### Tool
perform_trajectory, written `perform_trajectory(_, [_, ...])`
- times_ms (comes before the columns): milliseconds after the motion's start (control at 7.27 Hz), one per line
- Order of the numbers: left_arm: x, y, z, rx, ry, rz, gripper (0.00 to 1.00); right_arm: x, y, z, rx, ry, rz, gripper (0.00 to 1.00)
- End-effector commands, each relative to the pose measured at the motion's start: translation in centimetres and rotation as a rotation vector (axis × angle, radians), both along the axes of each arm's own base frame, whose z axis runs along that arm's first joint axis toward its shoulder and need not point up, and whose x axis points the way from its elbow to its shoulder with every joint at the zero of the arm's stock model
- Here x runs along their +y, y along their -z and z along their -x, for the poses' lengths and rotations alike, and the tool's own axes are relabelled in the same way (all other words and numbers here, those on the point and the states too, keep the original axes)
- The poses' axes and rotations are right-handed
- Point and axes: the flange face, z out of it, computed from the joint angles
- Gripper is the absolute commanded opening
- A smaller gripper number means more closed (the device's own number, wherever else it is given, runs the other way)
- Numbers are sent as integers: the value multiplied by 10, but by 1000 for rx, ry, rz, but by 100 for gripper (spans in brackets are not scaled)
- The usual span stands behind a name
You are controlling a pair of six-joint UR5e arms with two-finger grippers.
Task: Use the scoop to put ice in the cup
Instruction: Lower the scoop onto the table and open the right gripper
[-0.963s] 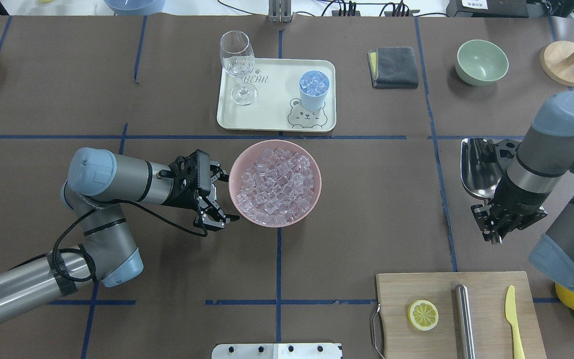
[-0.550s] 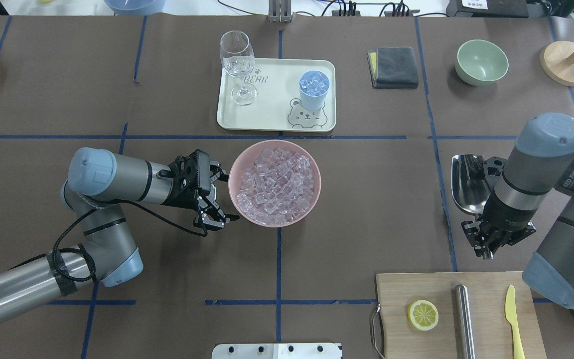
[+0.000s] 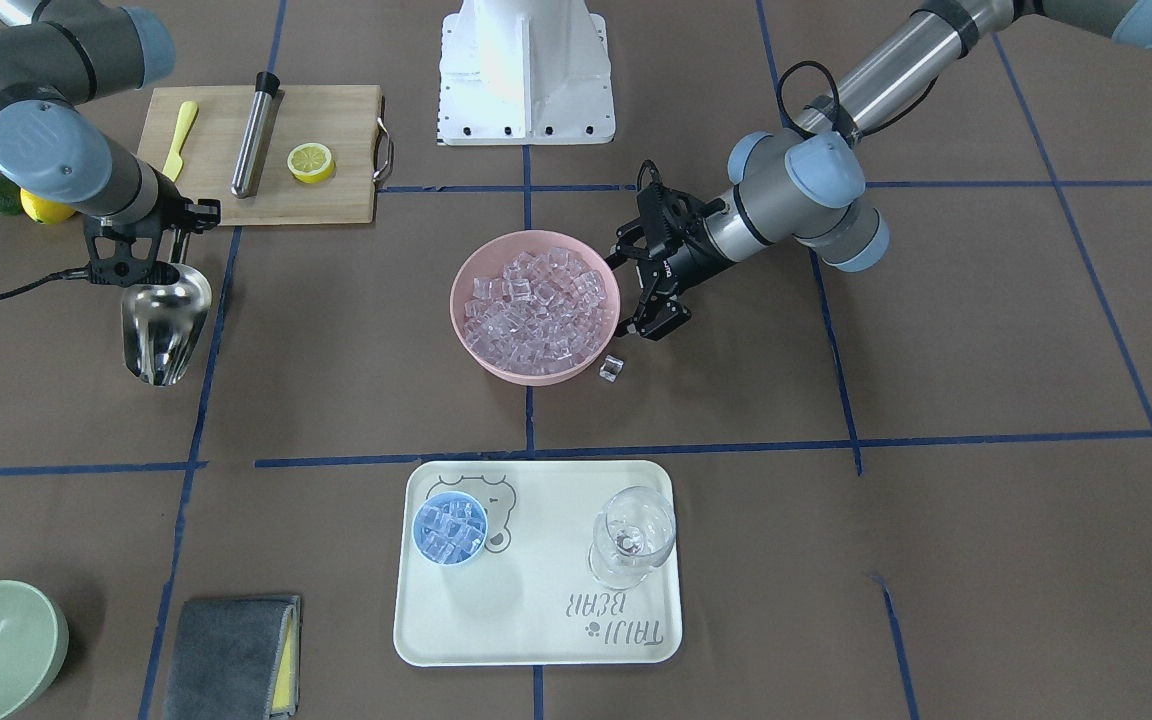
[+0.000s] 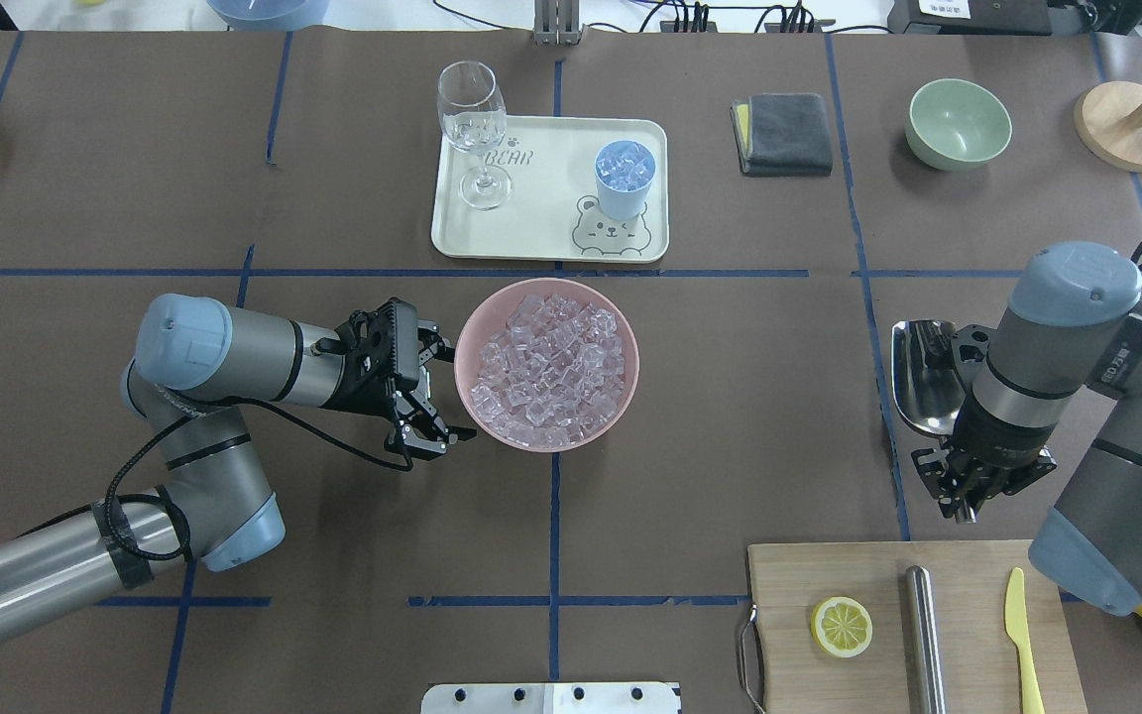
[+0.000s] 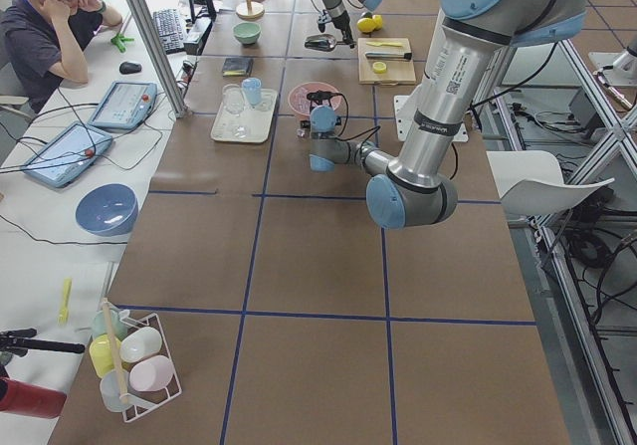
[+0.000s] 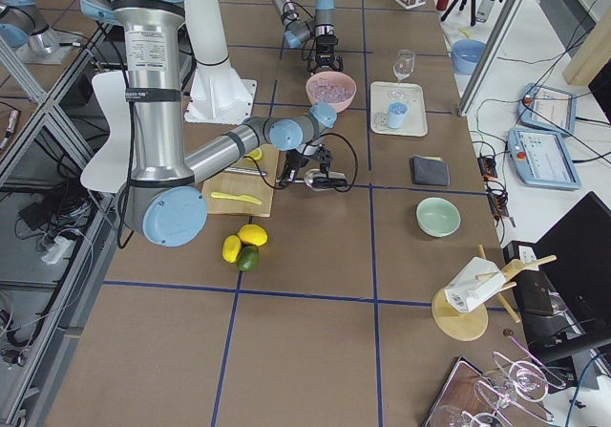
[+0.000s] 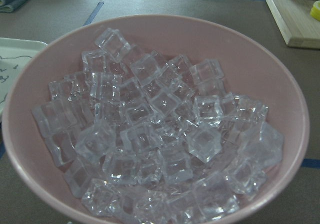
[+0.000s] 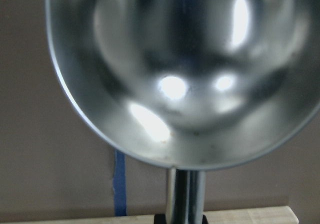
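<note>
My right claw point(image 4: 970, 488) clamps the handle of the empty scoop point(image 4: 918, 372) near the board point(image 4: 799, 575) edge. My left claw point(image 4: 444, 392) gapes empty beside the rim of the bowl point(image 4: 547, 282) of ice point(image 4: 549, 369). The cup point(image 4: 621, 201) stands on the tray point(image 4: 541, 208), open tabletop point(image 4: 730, 397) between.

left arm point(image 4: 264, 357), right arm point(image 4: 1037, 369): silver tubes, pale-blue caps | left end effector point(image 4: 442, 395), right end effector point(image 4: 970, 491): black | cable point(image 4: 117, 481): black

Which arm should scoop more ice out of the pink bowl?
The right arm. The right gripper is shut on the scoop, which is empty and ready. The left gripper is open beside the pink bowl of ice and holds no tool.
</note>
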Motion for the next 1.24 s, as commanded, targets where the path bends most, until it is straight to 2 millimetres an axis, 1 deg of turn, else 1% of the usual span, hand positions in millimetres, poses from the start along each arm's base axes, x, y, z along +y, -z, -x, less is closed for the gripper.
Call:
perform_trajectory(0, [-1,0,0,0,2,0,100,-2,-14,8,-8,7,-11,0])
perform_trajectory(138, [-1,0,0,-1,1,1,100,-4,-9,11,-18,9,-17,0])
perform_trajectory(412, [0,-1,0,-1,1,1,100,-4,-6,12,-26,16,-25,100])
perform_trajectory(825, [-1,0,0,0,1,0,100,-5,1,12,-36,11,-33,100])
perform_trajectory(962, [-1,0,0,0,1,0,100,-8,12,13,-47,4,-53,100])
perform_trajectory(1100, [0,0,0,-1,1,1,100,-20,27,-4,-48,-42,-109,100])
